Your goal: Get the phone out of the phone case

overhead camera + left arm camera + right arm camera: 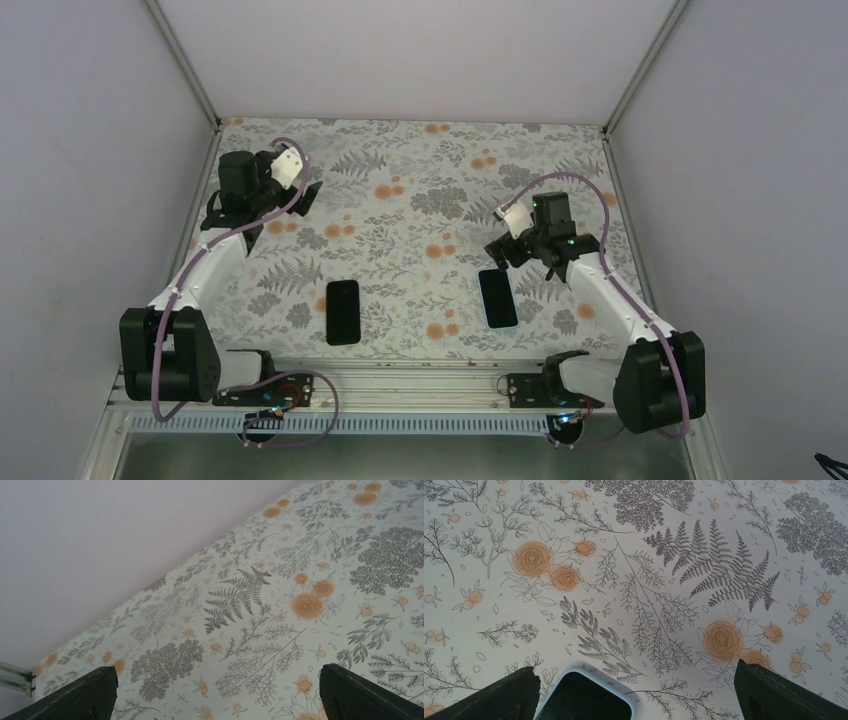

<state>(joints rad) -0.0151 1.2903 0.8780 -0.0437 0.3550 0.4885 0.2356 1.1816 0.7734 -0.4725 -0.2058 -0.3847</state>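
Zero progress so far: we are hovering the right gripper (pixel 635 680), open and empty, just beyond the phone (pixel 584 700), which is lying fully inside its case (pixel 601 682) at the near right, while the left gripper (pixel 217 672) is idling open far left.

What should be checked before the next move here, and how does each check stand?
1. Right gripper open: ok.
2. Phone case centred between its fingers: not ok, sits toward one finger.
3. Phone seated in case: ok.
4. Left gripper open: ok, but far from the case.
5. Other black phone apart from the case: ok.
6. Gripper height above case: still well above it.
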